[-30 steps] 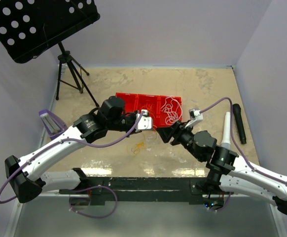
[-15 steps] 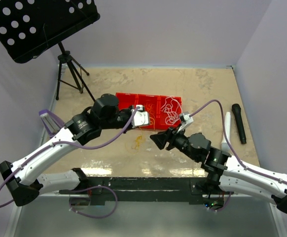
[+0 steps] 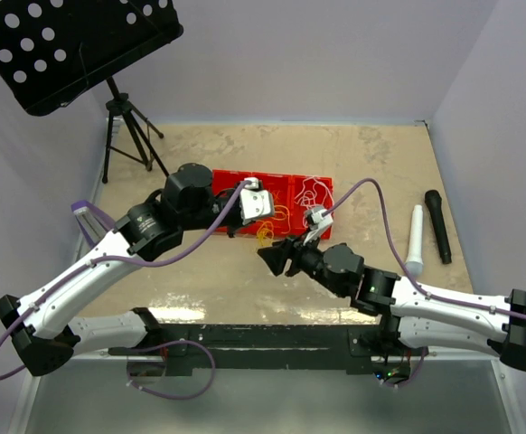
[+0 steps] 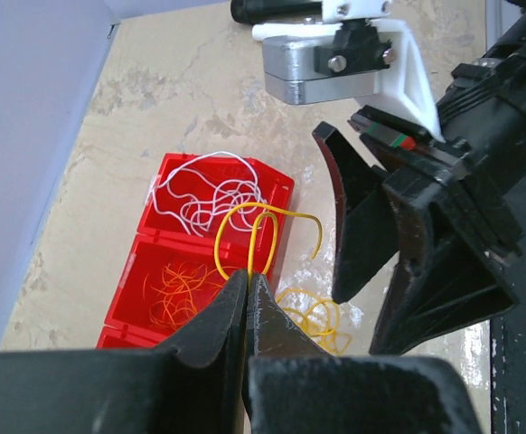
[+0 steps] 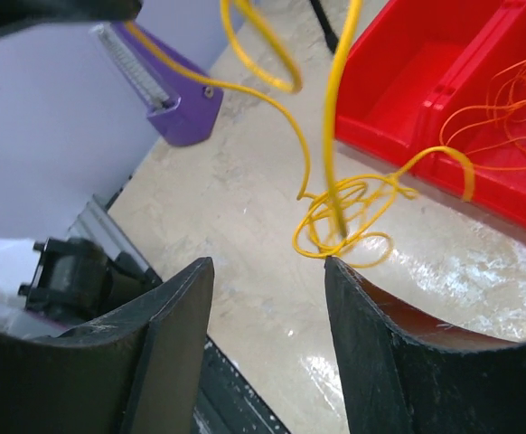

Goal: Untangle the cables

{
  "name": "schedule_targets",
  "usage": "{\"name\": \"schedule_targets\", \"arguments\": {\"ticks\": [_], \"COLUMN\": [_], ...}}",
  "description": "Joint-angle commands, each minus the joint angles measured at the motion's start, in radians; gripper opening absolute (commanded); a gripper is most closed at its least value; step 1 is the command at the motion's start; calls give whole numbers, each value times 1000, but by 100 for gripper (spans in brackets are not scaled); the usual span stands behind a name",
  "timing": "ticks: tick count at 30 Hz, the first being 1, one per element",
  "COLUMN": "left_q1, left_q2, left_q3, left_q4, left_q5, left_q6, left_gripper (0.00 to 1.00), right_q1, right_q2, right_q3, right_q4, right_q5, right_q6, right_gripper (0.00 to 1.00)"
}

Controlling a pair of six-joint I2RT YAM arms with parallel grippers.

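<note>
Left tool point(image 4: 248, 282) holds yellow cable point(image 5: 334, 136) aloft; right tool point(image 5: 265, 269) gapes.

tray point(image 3: 277, 183) mid table point(image 3: 362, 154) | cable tangle dangling just in front | mic point(image 3: 438, 226) off right | music stand point(image 3: 73, 45) back-left

Left arm point(image 3: 87, 278) and right arm point(image 3: 453, 312): white link shells dotted with small dark screws; black joint housings and bases; a purple cable point(image 3: 362, 181) looped along each; left end effector point(image 4: 247, 282) black, wedge-fingered; right end effector point(image 5: 267, 344) black, bearing a silver block point(image 4: 322, 68) with one screw head, in a white bracket point(image 4: 412, 77).
</note>
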Motion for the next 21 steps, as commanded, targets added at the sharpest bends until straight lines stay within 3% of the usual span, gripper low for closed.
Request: {"name": "schedule_targets", "arguments": {"ticks": [1, 6, 13, 21], "left_q1": [4, 4, 6, 6], "left_q2": [-8, -19, -22, -3], "left_q3": [54, 57, 75, 159], "left_q4": [11, -6, 8, 16], "left_q5": [61, 88, 105, 99], "left_q6": [-44, -46, -63, -75], "left_gripper": [0, 0, 0, 0], "right_q1": [8, 11, 22, 27], "right_q2": [5, 16, 91, 162], "right_q3": [66, 95, 118, 122], "right_q4": [107, 116, 144, 136], "right_q5": [190, 237, 184, 168], "right_q6": [-8, -18, -15, 24], "right_gripper": [56, 55, 52, 31]}}
